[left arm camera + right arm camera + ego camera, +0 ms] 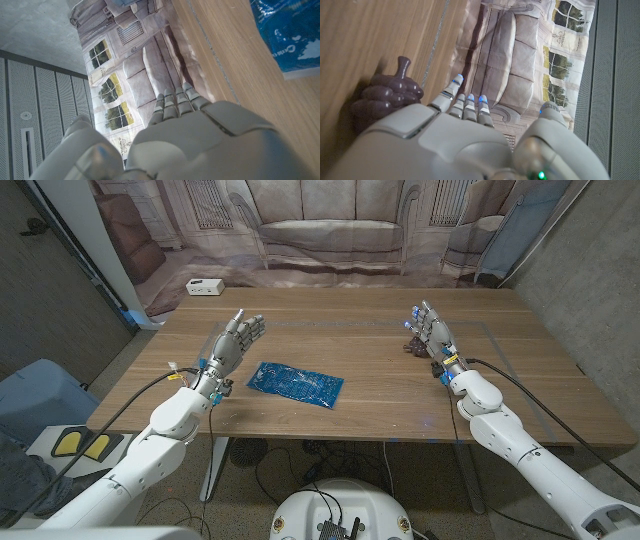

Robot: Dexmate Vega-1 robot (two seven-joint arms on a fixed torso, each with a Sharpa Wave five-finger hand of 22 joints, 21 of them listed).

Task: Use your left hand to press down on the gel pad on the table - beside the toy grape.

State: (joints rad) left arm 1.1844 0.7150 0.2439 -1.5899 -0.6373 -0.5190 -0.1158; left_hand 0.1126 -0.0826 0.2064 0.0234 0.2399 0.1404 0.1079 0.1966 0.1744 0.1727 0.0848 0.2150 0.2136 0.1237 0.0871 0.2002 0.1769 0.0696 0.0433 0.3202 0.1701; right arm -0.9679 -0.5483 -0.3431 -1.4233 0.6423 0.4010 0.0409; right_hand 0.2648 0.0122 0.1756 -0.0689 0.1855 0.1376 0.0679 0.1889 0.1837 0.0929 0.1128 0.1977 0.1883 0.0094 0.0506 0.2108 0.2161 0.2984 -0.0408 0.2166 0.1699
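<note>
L hand point(238, 336) open, beside gel pad point(295, 383)

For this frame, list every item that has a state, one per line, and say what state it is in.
Blue gel pad: lying flat on the wooden table, untouched, not pressed.
Purple toy grape bunch: resting on the table beside the right hand, not held.
Left hand: holding nothing, fingers extended, left of the pad.
Right hand: holding nothing, fingers extended, next to the grapes.
White box: sitting at the table's far left corner.
</note>
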